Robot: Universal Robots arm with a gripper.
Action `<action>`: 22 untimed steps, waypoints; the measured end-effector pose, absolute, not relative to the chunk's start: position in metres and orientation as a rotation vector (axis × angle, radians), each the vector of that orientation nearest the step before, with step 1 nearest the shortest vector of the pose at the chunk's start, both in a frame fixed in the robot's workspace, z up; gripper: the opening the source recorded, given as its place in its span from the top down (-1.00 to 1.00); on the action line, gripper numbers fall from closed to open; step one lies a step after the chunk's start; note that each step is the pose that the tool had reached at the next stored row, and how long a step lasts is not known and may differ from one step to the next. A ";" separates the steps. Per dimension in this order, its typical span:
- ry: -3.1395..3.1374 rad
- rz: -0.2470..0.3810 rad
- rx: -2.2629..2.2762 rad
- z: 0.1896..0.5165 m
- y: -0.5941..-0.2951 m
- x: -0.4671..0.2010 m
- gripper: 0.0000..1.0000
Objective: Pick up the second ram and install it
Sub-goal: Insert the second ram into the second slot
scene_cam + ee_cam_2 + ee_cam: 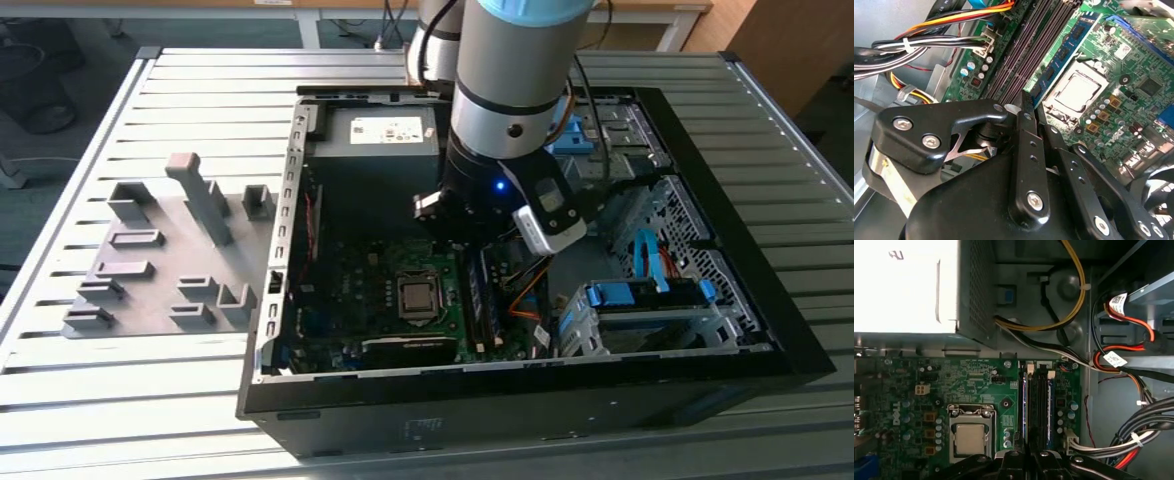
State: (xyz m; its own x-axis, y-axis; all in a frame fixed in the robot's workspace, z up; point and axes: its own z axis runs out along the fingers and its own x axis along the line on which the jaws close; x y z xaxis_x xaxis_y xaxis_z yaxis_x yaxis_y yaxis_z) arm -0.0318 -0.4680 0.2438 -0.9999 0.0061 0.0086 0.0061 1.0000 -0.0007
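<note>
1. Arm lowered into the open computer case (787, 330), which lies on the slatted surface (174, 400).
2. Claw (1026, 107) clenched, fingers (1026, 150) closed on the second ram above the memory slots (1038, 405).
3. Second ram (1061, 52), a blue stick with black chips, held in the claw at the slot nearest the processor socket (970, 432); another blue stick (1050, 407) in the outer slot.
4. Grey holder tray (160, 260) beside the case, at the exterior view's left

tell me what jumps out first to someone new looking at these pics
The arm reaches down into the open computer case on the slatted table. Its gripper sits just above the memory slots beside the processor socket. A grey holder tray lies at the exterior view's left.
</note>
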 end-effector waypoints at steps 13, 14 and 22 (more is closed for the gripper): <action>-3.133 0.001 -0.034 0.239 -0.469 -0.027 0.71; -3.133 0.001 -0.037 0.238 -0.469 -0.027 0.71; -3.132 0.001 -0.054 0.232 -0.470 -0.027 0.71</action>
